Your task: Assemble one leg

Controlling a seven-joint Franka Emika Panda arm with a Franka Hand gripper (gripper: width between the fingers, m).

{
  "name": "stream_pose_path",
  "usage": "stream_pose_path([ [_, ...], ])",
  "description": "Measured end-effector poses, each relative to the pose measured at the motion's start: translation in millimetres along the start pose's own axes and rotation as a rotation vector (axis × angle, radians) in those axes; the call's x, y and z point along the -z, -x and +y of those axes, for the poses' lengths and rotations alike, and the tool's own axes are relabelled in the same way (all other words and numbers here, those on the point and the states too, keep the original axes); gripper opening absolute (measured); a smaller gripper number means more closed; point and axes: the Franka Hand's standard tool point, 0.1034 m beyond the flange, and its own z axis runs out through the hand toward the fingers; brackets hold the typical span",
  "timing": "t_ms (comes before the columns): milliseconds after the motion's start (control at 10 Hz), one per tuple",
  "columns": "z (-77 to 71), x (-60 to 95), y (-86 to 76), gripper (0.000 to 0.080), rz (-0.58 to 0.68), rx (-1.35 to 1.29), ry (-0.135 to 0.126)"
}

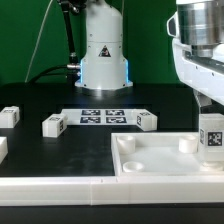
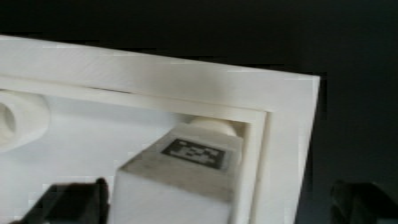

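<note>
A white leg (image 1: 211,137) with a marker tag stands upright in the near right corner of the large white tray-like piece (image 1: 160,168). In the wrist view the leg (image 2: 187,165) runs down into a round corner socket (image 2: 215,126). My gripper (image 1: 207,108) hangs right above the leg. In the wrist view the gripper (image 2: 217,208) straddles it: one dark fingertip (image 2: 71,200) lies close beside the leg, and the other (image 2: 365,200) stands well off it, beyond the tray rim. The jaws look open.
Three more legs lie on the black table (image 1: 9,116), (image 1: 53,125), (image 1: 146,120). The marker board (image 1: 100,116) lies in front of the arm's base (image 1: 103,60). The tray has other round sockets (image 1: 127,143), (image 1: 186,143).
</note>
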Motion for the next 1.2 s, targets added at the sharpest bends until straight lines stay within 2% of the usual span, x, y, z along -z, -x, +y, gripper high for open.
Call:
stream_pose_path([
  [200, 1.6, -3.9, 2.1, 0.0648, 0.017, 0.267, 0.016],
  [600, 2.2, -3.7, -1.6, 0.0649, 0.018, 0.685, 0.023],
  [800, 1.9, -2.5, -3.4, 0.0649, 0.04, 0.938, 0.05],
  [1000, 2.5, -3.1, -2.2, 0.0649, 0.057, 1.118, 0.069],
  [1200, 4.9, -6.2, -1.2, 0.0649, 0.061, 1.136, 0.066],
])
